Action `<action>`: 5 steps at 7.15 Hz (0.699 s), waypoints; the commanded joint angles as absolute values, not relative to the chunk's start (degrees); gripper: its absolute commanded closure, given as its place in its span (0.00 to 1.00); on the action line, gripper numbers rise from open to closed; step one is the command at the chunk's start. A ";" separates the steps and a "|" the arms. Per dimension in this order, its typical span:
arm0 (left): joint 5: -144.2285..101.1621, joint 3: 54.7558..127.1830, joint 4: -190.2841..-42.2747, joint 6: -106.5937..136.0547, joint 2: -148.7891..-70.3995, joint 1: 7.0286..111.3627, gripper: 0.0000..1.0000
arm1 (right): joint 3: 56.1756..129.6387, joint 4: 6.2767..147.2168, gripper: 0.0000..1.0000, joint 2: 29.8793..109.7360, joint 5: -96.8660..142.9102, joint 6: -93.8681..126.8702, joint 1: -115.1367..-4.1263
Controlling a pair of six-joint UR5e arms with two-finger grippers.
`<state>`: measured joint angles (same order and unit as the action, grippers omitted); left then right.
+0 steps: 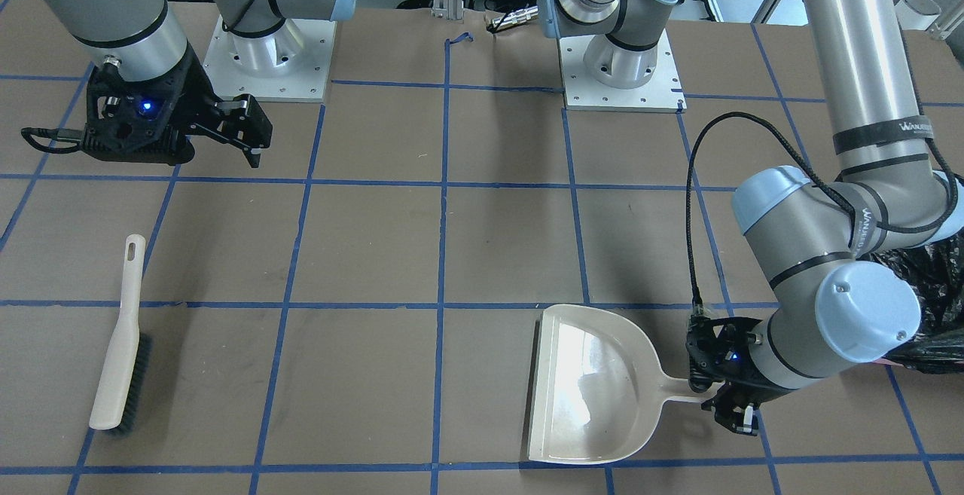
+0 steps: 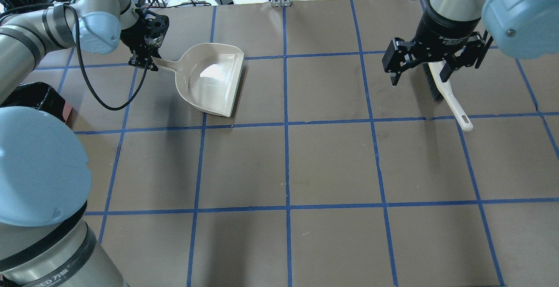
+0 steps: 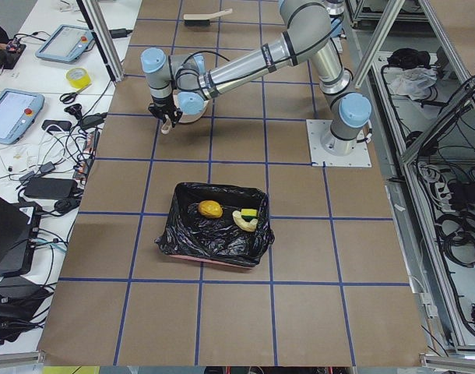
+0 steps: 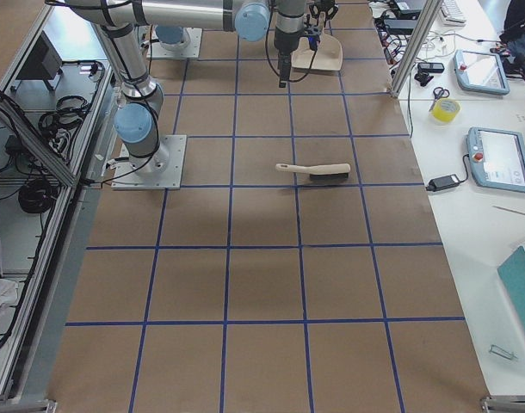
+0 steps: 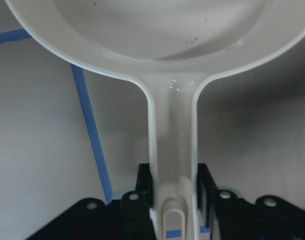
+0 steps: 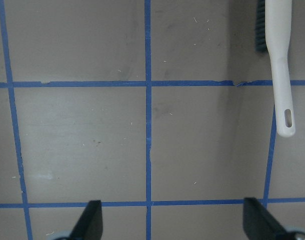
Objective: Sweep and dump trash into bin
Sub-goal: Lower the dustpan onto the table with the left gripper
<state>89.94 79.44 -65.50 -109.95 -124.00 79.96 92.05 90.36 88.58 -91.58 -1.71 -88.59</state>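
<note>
Our left gripper (image 2: 142, 60) clamps the dustpan (image 2: 214, 81); the right gripper (image 2: 419, 77) gapes, partly hiding the brush (image 2: 450, 99). Our left arm (image 2: 39, 169) nearly hides the bin (image 2: 35, 97)

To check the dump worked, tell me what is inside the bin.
Inside the black-lined bin lie an orange lump, a yellow wedge and a beige crust. Its crinkled lining hides the near corners, so anything there cannot be seen.

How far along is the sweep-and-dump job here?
Done: the trash lies in the bin; the brush lies on the table, the right gripper open and clear of it. In hand: the left gripper clamps the handle of the empty dustpan, resting on the table. Left: seemingly only letting go.
</note>
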 commanded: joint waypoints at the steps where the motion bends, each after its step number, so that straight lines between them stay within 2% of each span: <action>1: 90.17 79.45 -65.57 -110.04 -124.10 79.80 1.00 | 92.02 90.35 0.00 88.51 -91.58 -1.67 -88.59; 4: 90.53 79.54 -65.48 -110.04 -124.72 79.54 1.00 | 92.02 90.44 0.00 88.51 -91.58 -1.67 -88.59; 5: 90.53 79.54 -65.39 -110.04 -124.80 79.54 0.96 | 92.02 90.53 0.00 88.51 -91.67 -1.67 -88.59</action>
